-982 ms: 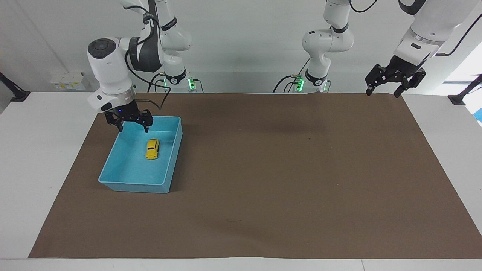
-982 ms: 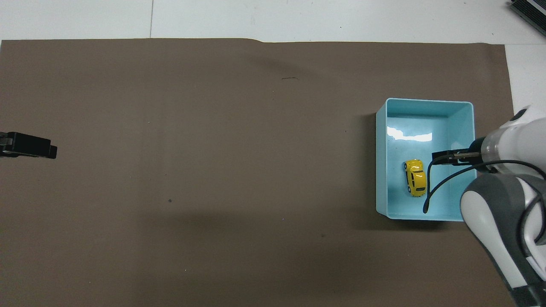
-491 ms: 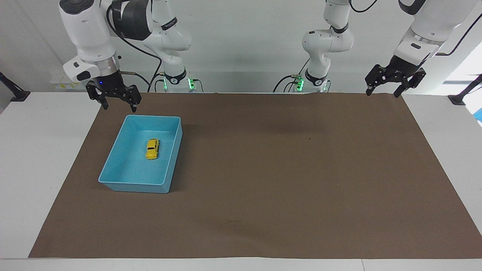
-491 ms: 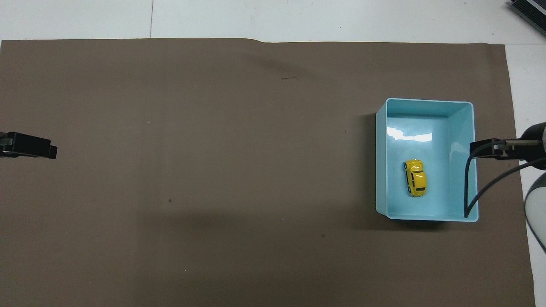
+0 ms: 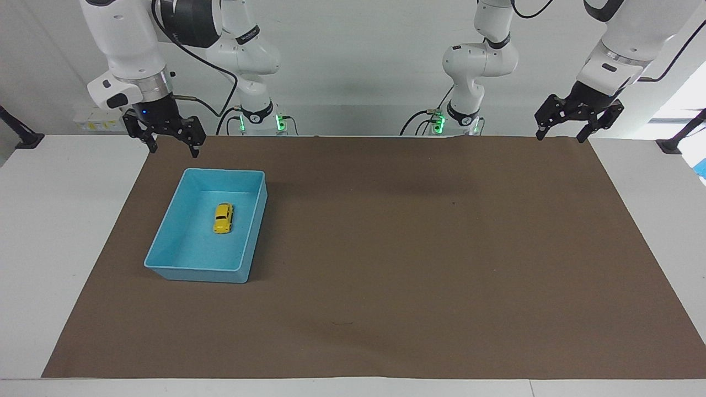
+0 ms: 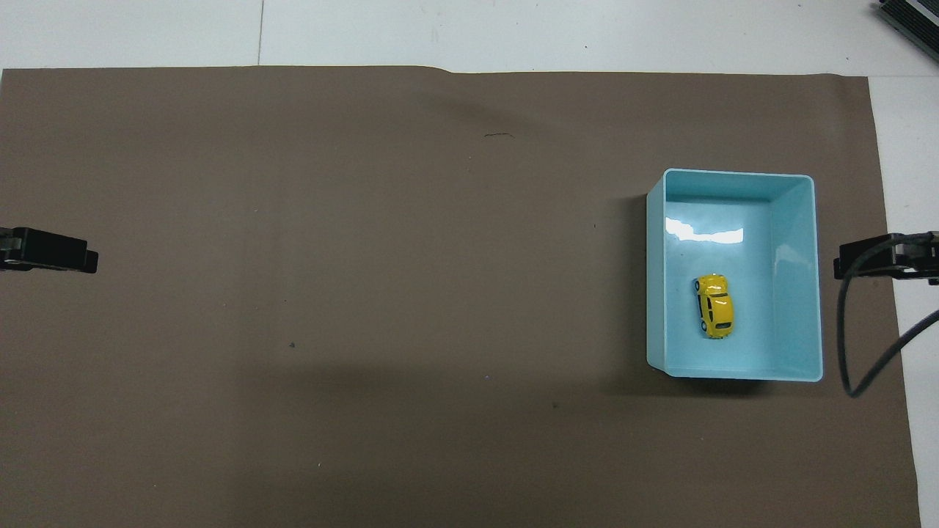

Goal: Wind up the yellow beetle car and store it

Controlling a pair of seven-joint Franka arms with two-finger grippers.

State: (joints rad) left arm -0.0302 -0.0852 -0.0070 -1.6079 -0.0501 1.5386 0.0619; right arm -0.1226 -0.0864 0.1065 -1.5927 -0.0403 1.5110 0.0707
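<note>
The yellow beetle car (image 5: 223, 218) (image 6: 715, 306) lies on its wheels inside the light blue bin (image 5: 193, 271) (image 6: 797, 293), which stands toward the right arm's end of the table. My right gripper (image 5: 173, 148) (image 6: 873, 258) hangs open and empty, raised clear of the bin, over the mat's edge beside the bin's long side. My left gripper (image 5: 560, 135) (image 6: 48, 251) waits open and empty, raised over the mat's edge at the left arm's end.
A brown mat (image 5: 419, 248) covers most of the white table. A black cable (image 6: 843, 337) loops down from the right wrist beside the bin.
My right gripper has risen from above the bin and drawn back toward the right arm's end of the table. The car stays where it lay. The left arm has not moved.
</note>
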